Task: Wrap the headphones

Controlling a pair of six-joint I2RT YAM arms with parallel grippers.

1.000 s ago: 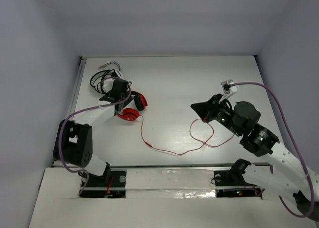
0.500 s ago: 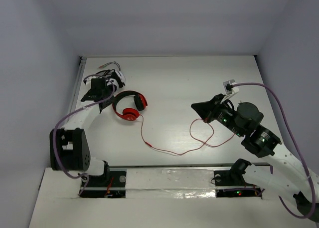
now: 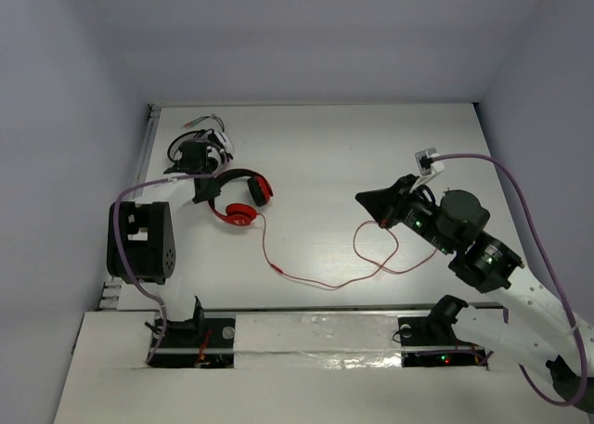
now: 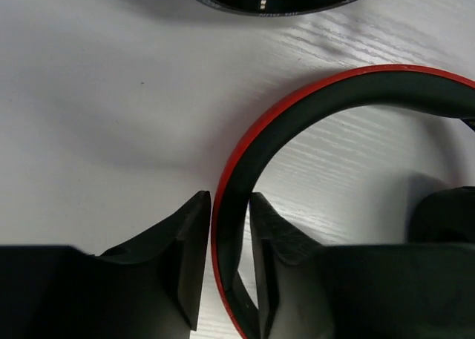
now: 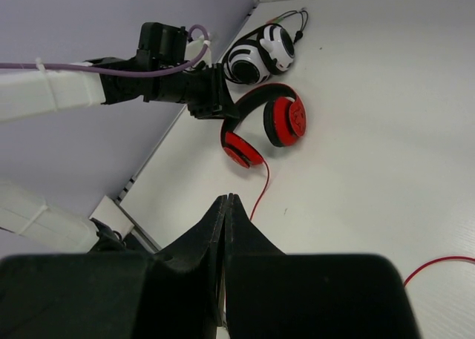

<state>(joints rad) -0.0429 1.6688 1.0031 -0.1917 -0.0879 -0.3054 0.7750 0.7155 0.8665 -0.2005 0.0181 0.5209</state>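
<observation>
The red headphones lie on the white table at the left, ear cups toward the right. They also show in the right wrist view. Their thin red cable runs right across the table and loops under my right arm. My left gripper is low at the headband's left end. In the left wrist view its jaws are closing on the red-and-black headband. My right gripper is shut and empty, held above the cable loop; its closed tips point toward the headphones.
White and black headphones with a dark cable lie at the far left, just behind the red ones, and show in the right wrist view. The table's left wall edge is close to my left arm.
My left gripper swung left from over the headphones, then came back down onto the headband's left end. The right arm and the cable have not moved.
</observation>
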